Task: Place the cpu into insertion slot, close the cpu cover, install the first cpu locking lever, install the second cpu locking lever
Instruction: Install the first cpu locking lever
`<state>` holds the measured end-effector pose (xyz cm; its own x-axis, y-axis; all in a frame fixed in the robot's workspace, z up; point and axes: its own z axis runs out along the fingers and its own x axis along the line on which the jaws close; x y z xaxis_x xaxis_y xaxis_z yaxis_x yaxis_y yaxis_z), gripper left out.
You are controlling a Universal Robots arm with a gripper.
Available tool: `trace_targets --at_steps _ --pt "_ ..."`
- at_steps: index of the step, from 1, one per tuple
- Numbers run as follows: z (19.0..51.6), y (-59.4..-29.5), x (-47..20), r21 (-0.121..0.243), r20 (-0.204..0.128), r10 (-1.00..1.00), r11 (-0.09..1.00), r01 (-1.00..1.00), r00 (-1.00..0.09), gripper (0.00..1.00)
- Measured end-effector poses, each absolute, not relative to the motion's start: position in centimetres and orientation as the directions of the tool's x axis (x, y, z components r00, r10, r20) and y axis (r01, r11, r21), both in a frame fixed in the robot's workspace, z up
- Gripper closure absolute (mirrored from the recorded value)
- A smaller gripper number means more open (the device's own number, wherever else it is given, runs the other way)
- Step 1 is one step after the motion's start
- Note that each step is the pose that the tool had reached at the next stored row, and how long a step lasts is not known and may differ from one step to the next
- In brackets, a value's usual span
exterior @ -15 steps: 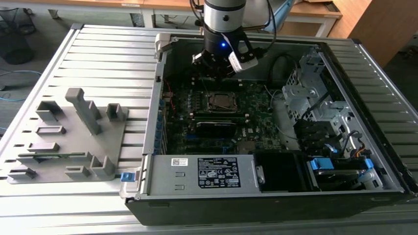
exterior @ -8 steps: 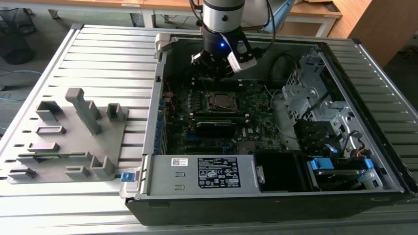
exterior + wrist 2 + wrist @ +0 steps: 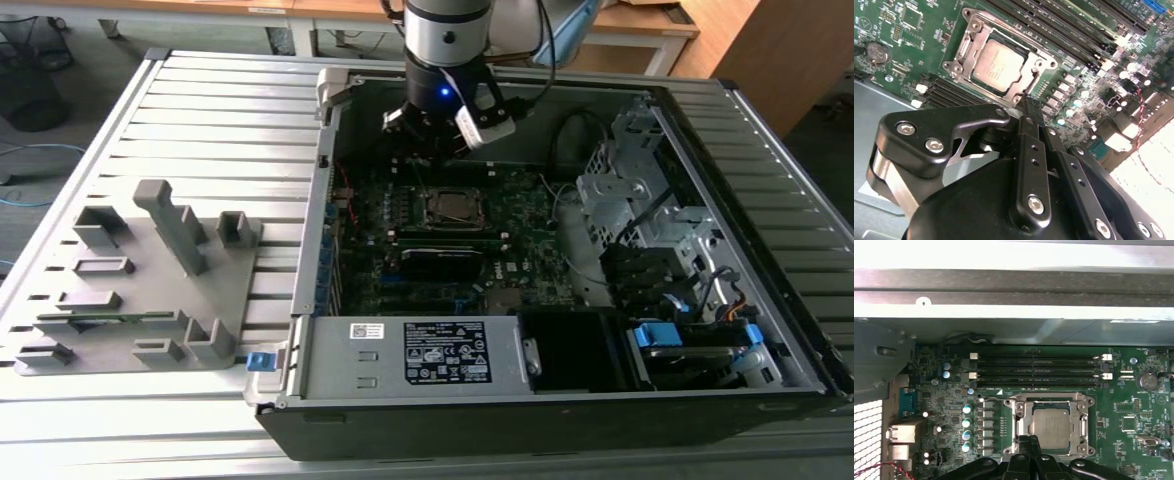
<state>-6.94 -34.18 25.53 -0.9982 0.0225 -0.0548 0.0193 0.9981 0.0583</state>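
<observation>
The cpu [image 3: 1050, 426] [image 3: 998, 65] lies flat in the insertion slot [image 3: 1043, 64] on the green motherboard, its dull silver top facing up. Around the chip, the cpu cover [image 3: 1019, 421] [image 3: 979, 39] lies down as a silvery frame. In both wrist views my gripper [image 3: 1028, 102] [image 3: 1028, 441] is shut with nothing between its fingers, the tips right at one edge of the socket. Whether they touch it I cannot tell. From the exterior view, the gripper [image 3: 427, 152] hangs inside the open case just behind the cpu [image 3: 451, 207].
Long black memory slots [image 3: 1036, 367] run beside the socket. A black block [image 3: 441, 262] sits in front of it, then the white-labelled power supply [image 3: 420, 355]. Drive cages [image 3: 627, 200] and cables fill the exterior view's right. A grey fixture [image 3: 134, 280] stands outside the case.
</observation>
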Motion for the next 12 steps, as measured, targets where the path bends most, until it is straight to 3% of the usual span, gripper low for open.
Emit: trace_targets --at_steps 12 --pt "25.49 -34.18 -7.5 0.058 -0.055 0.023 0.998 0.019 -0.998 0.9"
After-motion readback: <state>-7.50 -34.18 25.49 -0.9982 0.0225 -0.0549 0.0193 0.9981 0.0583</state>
